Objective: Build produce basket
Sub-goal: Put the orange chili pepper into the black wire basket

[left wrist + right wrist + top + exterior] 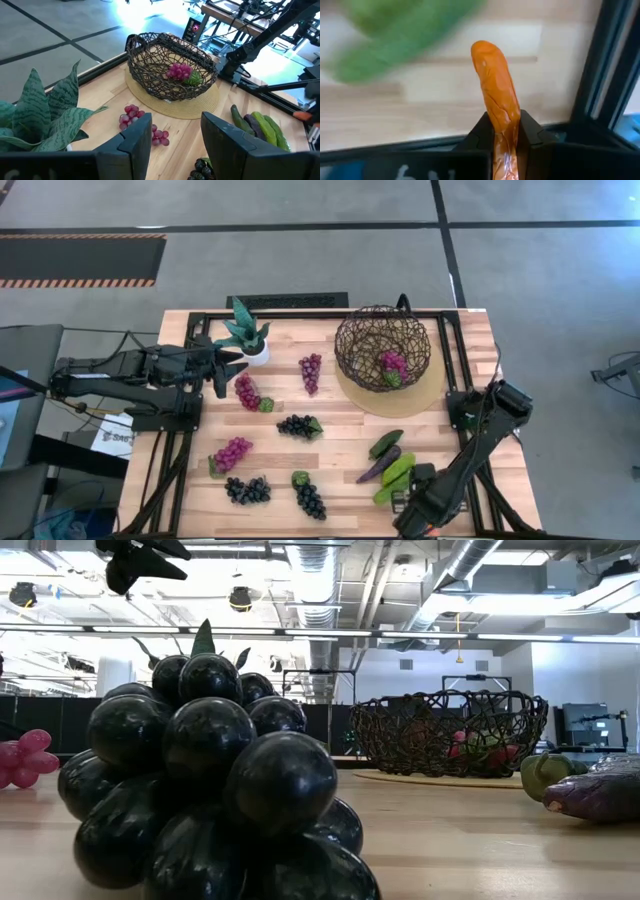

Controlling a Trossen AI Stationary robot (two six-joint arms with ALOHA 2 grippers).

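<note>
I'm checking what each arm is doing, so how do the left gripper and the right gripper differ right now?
The left gripper is open and empty; the right gripper is shut on the carrot. The left gripper hangs by the potted plant at the table's far left; the right gripper sits low at the near right edge, beside the cucumbers. Both have two dark fingers.

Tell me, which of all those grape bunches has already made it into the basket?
The magenta bunch lying inside the wire basket. Every other bunch, purple, magenta or black, lies out on the bare wooden table.
</note>
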